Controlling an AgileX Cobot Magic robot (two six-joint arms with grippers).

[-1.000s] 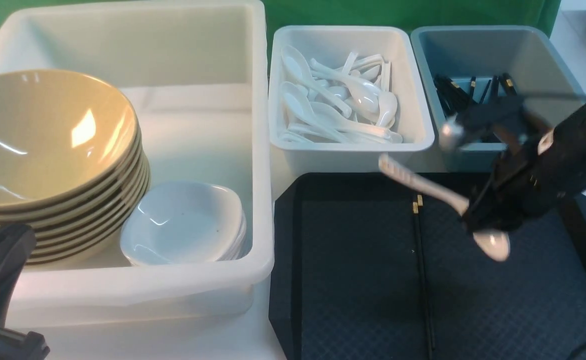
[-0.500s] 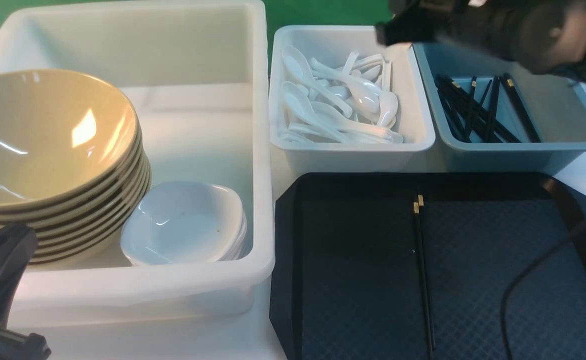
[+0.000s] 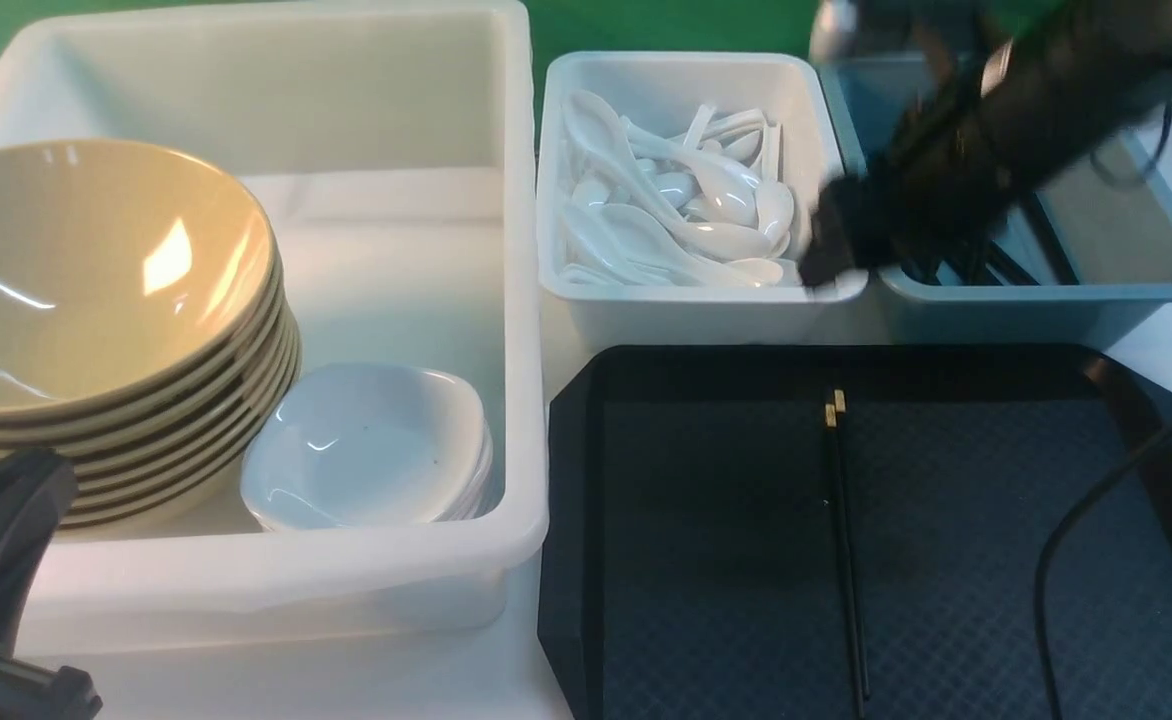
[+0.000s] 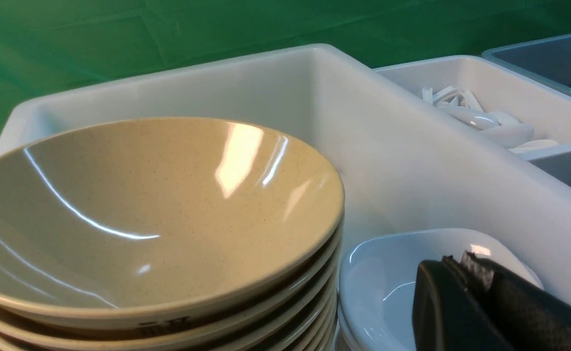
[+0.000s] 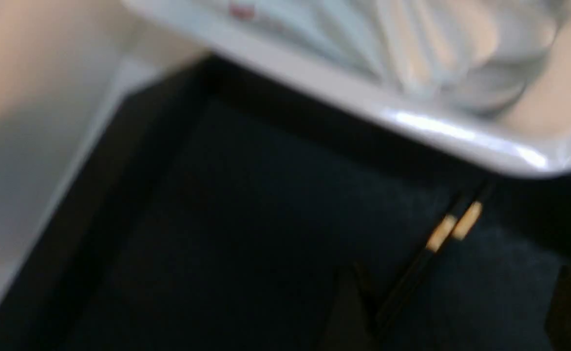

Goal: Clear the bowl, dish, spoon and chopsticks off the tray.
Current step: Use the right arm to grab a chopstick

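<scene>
The black chopsticks point(image 3: 843, 560) lie alone and lengthwise on the black tray point(image 3: 706, 600). My right gripper point(image 3: 831, 255), blurred, hangs open and empty at the near right corner of the spoon tub point(image 3: 706, 305); its wrist view shows the chopsticks point(image 5: 412, 278) below my gripper point(image 5: 456, 302). The spoon lies somewhere among the white spoons point(image 3: 686, 220); I cannot single it out. The yellow bowl point(image 3: 96, 270) tops a stack, and the white dish point(image 3: 366, 450) sits beside it. My left gripper point(image 3: 6, 520) is shut and empty in front of them, fingertips point(image 4: 461, 261) near the bowl stack.
A large white tub point(image 3: 521, 300) holds the bowls and dishes, left of the tray. A grey tub point(image 3: 1126, 290) of black chopsticks stands behind the tray, partly hidden by my right arm. A black cable point(image 3: 1076, 540) hangs over the tray's right side.
My right gripper carried the spoon from above the tray up over the spoon tub, opened and let it go, then swung down to the tub's near right corner. The left arm stayed still.
</scene>
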